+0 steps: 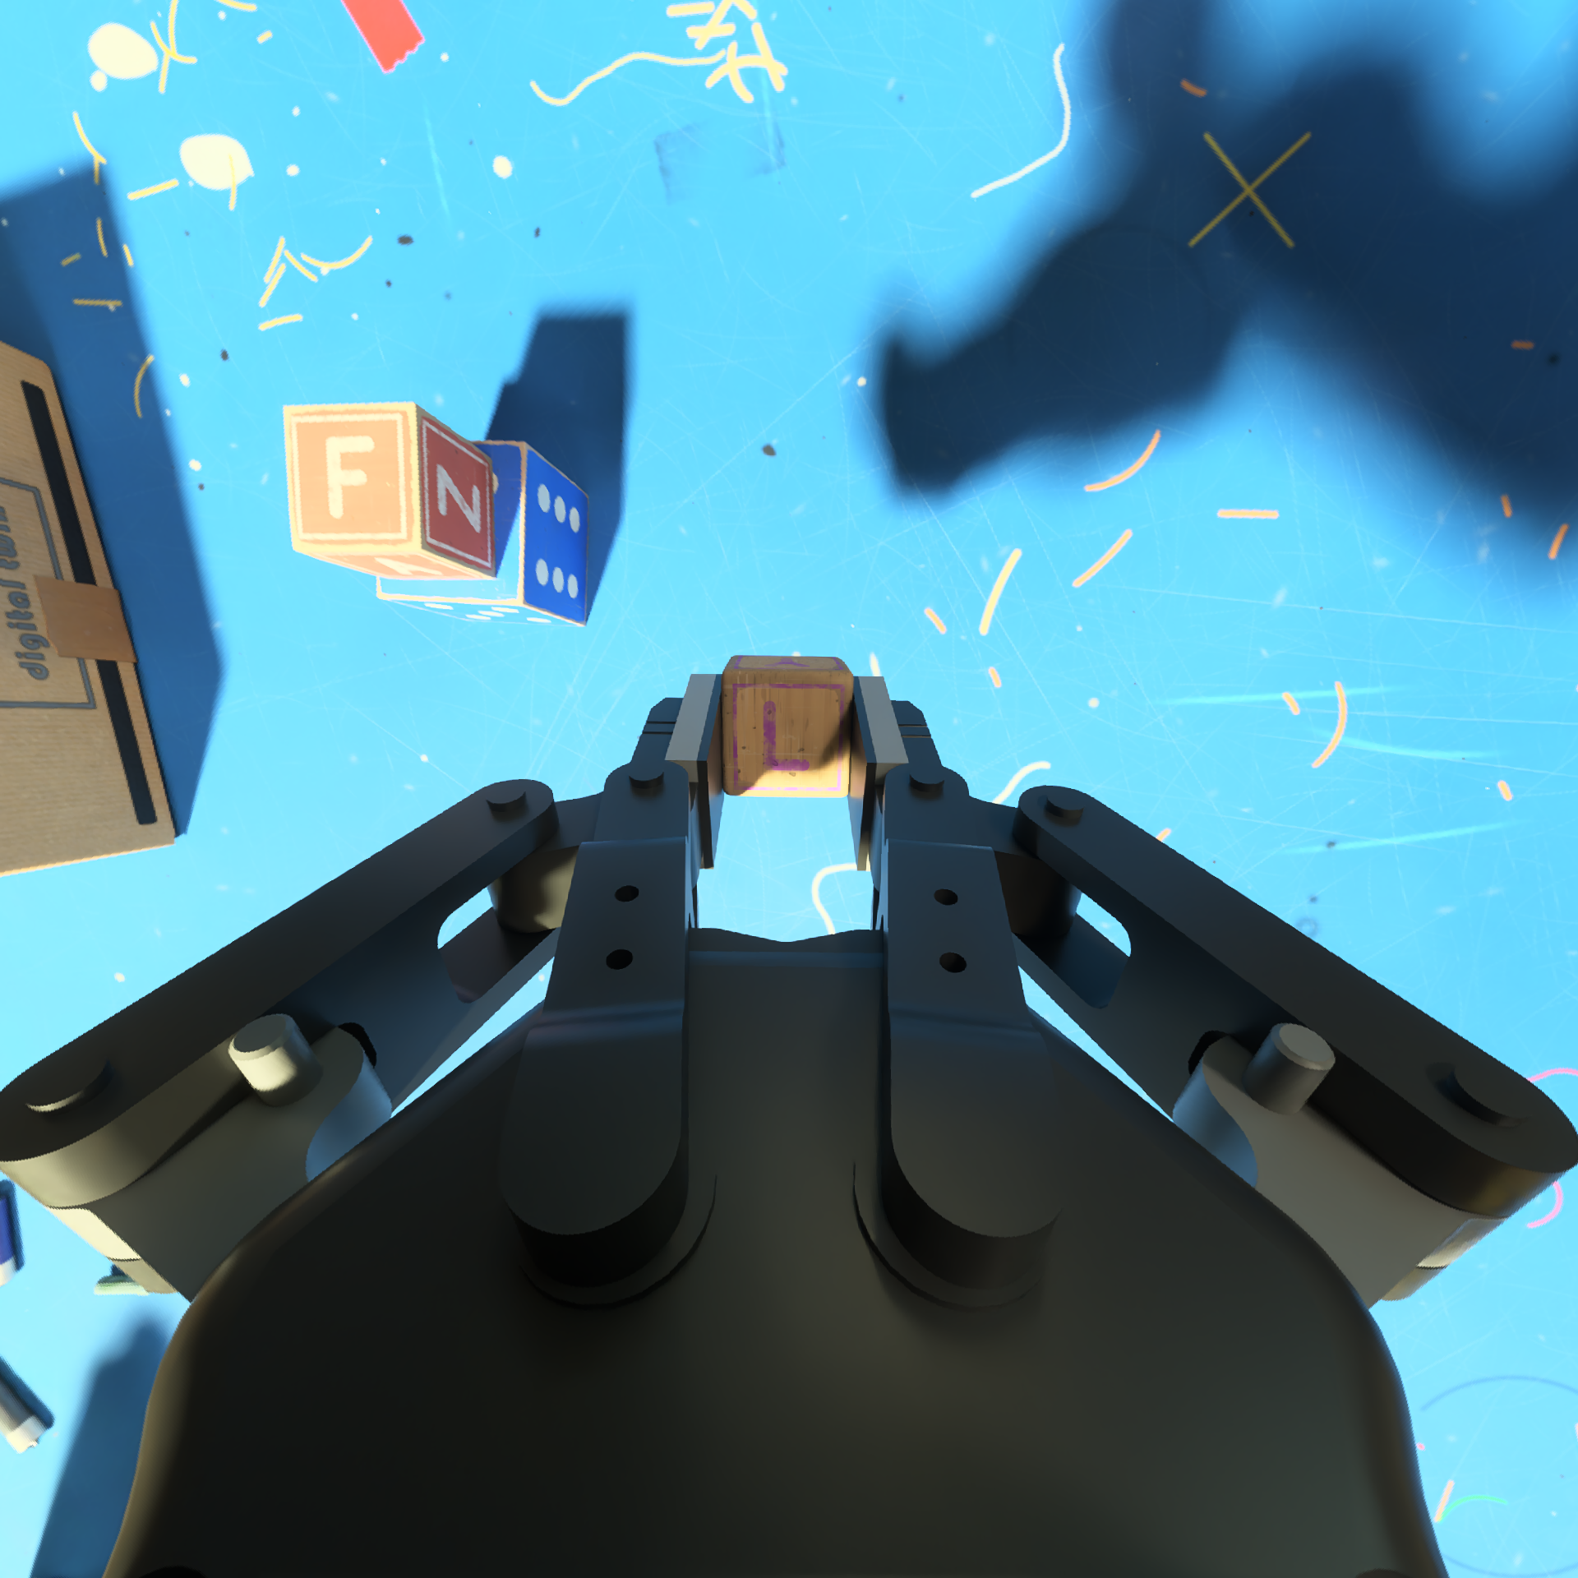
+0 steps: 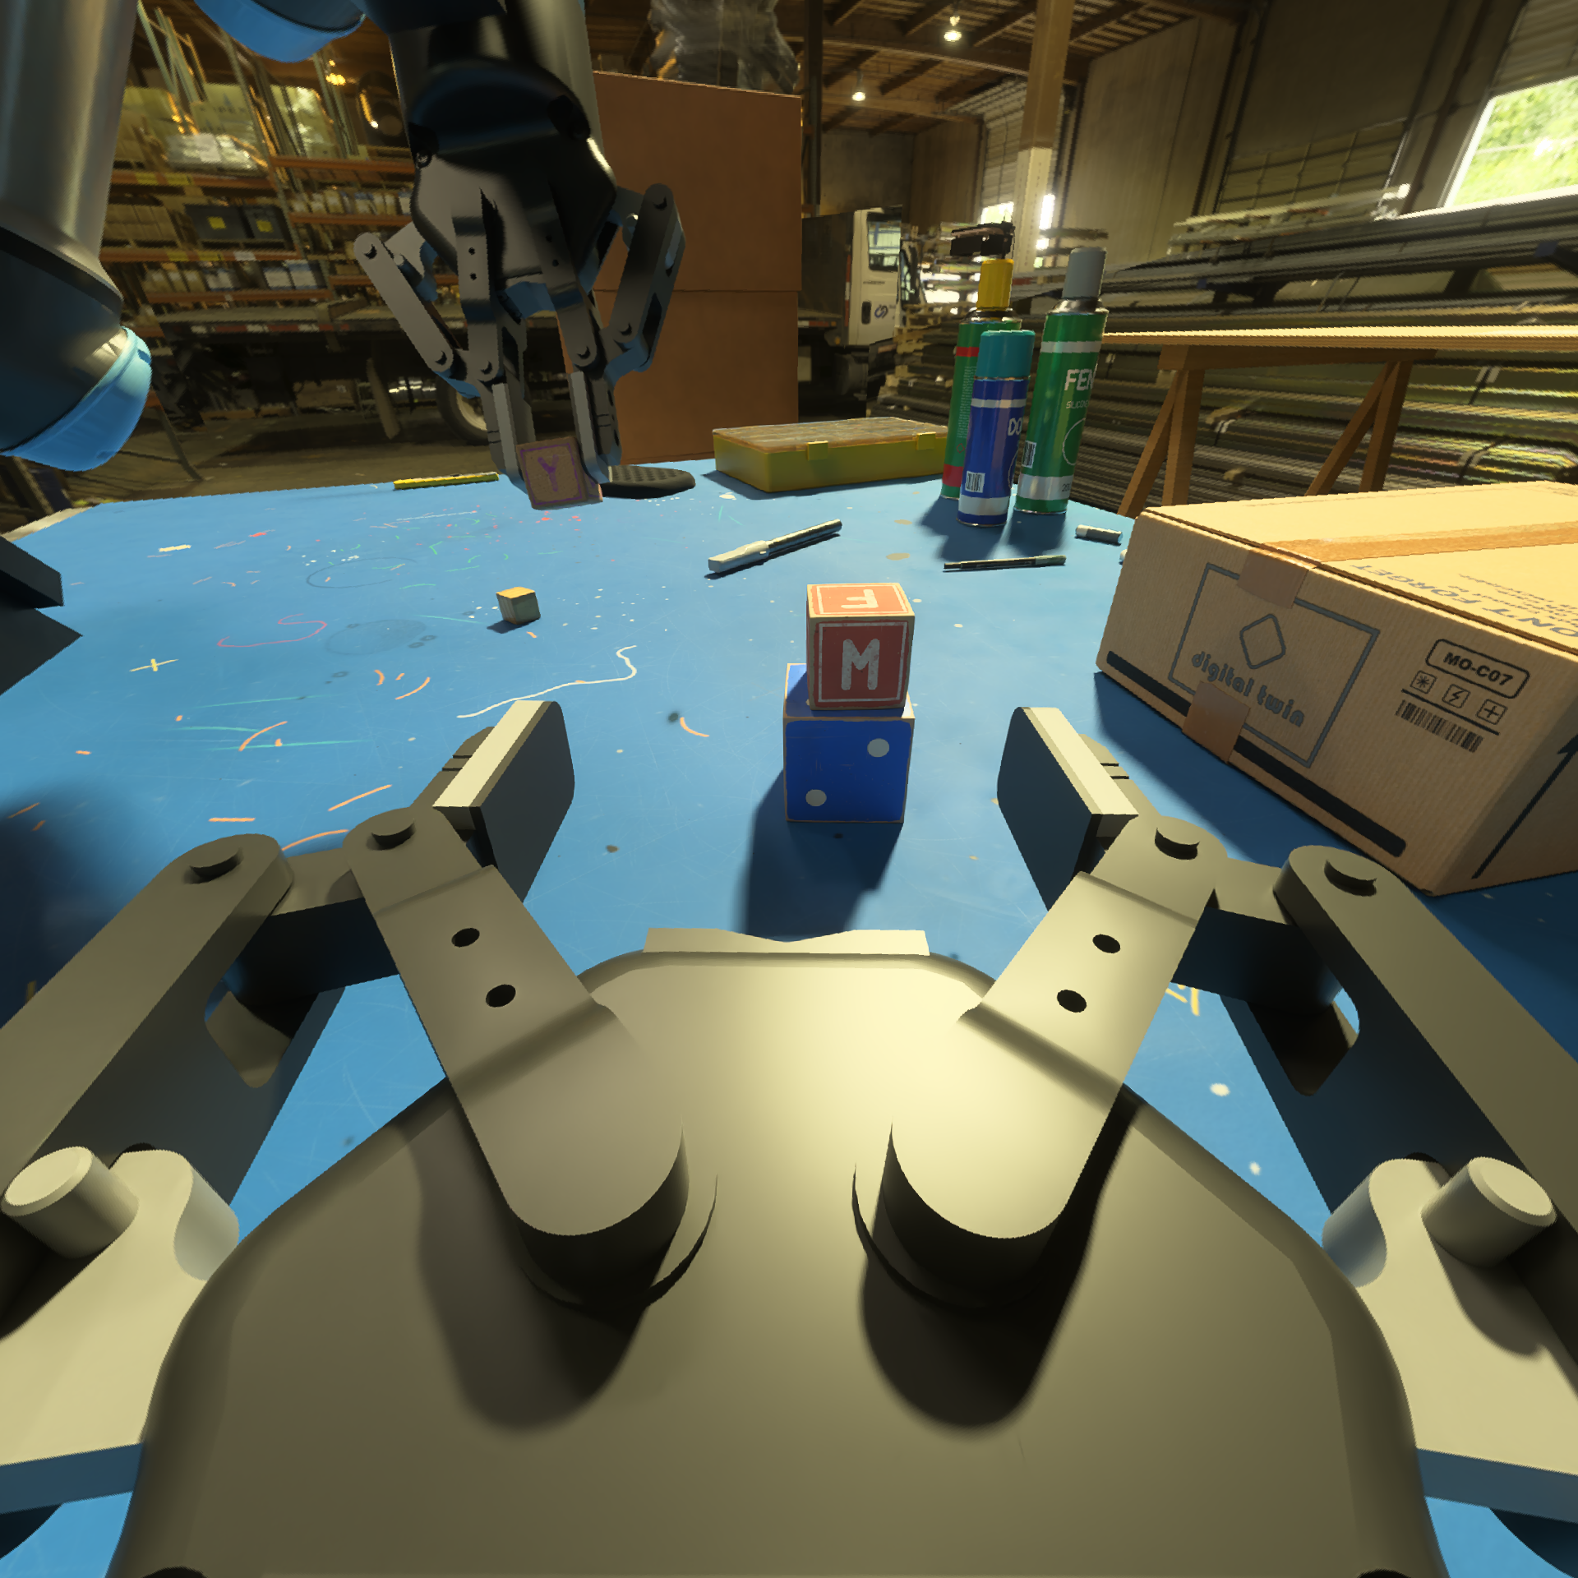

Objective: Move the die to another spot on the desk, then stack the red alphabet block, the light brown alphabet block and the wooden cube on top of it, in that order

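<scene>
Die (image 2: 845, 768), blue, stands on the desk (image 2: 256, 768) with the red alphabet block (image 2: 858, 653) set off-centre upon it. The left gripper (image 1: 786, 726) clamps the light brown alphabet block (image 1: 786, 734) aloft; the right gripper (image 2: 790, 768) gapes wide, empty. The wooden cube (image 2: 517, 604) lies well apart. Risk: an off-centre placement may topple the skewed stack. Surface: scribbled blue mat; setting: warehouse, with a cardboard box (image 2: 1366, 666) nearby.

Both views are bright and sharp, with heavy wide-angle stretch at the edges. Hard light throws dark, soft-edged shadows across the desk (image 1: 1110, 598); the box (image 1: 60, 615) casts one too. A window (image 2: 1528, 137) blows out white-green at top right.
</scene>
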You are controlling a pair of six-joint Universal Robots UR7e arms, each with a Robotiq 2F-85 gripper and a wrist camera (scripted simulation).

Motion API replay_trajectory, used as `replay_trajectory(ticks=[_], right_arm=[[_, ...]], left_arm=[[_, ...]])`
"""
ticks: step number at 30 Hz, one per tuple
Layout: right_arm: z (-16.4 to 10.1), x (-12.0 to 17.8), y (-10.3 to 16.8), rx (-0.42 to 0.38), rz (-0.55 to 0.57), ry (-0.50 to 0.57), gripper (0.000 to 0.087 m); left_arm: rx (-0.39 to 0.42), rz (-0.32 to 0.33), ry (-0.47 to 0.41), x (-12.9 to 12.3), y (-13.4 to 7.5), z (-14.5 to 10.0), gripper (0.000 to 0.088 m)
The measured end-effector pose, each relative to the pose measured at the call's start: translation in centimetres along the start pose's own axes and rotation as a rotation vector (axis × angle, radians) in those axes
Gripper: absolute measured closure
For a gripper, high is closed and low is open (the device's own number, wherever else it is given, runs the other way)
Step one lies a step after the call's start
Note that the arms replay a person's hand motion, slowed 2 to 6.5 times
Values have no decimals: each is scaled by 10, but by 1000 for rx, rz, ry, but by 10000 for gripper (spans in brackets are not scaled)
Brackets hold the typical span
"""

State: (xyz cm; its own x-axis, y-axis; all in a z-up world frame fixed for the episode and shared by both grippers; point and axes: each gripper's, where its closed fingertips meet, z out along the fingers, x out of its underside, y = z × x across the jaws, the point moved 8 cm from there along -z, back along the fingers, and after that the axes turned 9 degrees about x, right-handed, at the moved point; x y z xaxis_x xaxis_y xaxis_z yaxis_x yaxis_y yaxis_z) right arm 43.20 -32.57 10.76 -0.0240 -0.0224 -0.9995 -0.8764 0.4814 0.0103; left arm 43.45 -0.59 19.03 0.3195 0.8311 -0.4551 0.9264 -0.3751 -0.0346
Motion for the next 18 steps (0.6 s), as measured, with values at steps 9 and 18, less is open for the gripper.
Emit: replay_trajectory(ticks=[9, 18], right_arm=[[1, 0, 0, -7, 5, 10, 20], [1, 0, -1, -9, 13, 13, 20]], left_arm=[[0, 6, 13, -23, 24, 0, 627], [-50, 9, 21, -49, 57, -1, 627]])
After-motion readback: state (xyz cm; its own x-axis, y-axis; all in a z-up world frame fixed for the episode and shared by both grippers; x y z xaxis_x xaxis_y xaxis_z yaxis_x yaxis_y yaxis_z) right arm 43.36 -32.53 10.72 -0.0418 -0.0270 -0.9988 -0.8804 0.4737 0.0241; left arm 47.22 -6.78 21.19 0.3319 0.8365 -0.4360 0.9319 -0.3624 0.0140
